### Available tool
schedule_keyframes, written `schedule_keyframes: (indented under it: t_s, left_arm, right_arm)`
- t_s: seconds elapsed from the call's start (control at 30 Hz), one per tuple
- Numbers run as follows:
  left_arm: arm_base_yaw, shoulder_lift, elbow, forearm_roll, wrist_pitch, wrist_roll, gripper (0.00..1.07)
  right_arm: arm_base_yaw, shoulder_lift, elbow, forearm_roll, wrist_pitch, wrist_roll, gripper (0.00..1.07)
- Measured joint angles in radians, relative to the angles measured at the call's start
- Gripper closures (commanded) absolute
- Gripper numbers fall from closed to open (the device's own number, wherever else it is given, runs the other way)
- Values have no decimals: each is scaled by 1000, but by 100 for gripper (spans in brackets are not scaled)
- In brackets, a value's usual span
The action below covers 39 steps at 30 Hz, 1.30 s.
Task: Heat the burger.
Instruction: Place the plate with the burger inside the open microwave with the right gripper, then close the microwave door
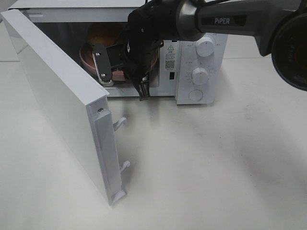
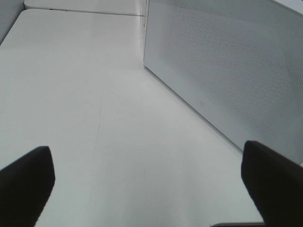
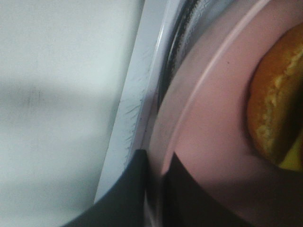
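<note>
Burger (image 1: 101,34) on pink plate (image 1: 88,60) inside microwave (image 1: 189,64); right gripper (image 3: 158,161) pinches plate rim; left gripper (image 2: 147,182) wide, empty; door (image 1: 53,91) open, heating not started.

Looks like a robotics lab here: a plain white tabletop (image 1: 216,167), a white microwave (image 1: 199,57), a PIPER-branded robot arm (image 1: 230,19) reaching in.

burger (image 1: 101,34) on plate (image 1: 88,60) | plate in microwave (image 1: 218,82) | door (image 1: 53,81) open at left | microwave on table (image 1: 216,167)

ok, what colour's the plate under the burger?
The plate is pink, clearest in the right wrist view.
</note>
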<state>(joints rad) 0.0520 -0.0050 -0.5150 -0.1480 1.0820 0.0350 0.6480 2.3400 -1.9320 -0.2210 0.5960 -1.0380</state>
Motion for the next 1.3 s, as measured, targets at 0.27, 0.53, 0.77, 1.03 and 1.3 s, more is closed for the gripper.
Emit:
schedule_keyframes:
  t_s: [0.27,0.53,0.77,1.03,1.3]
  left_arm:
    - [0,0,0,0,0,0,7]
    - [0,0,0,1,0,0,7]
    - [0,0,0,2,0,0,7]
    - [0,0,0,2,0,0,7]
    - [0,0,0,2,0,0,7]
  right_arm:
    - [1,-1,-14,-5,-80,0,66]
    - [19,-1,-15,7,-81,0,60]
    - [20,-28,27,21,-70,0,56]
    - [21,-86,115,39,-53,0,41]
    - [21,-183,228,89,-56,0,38]
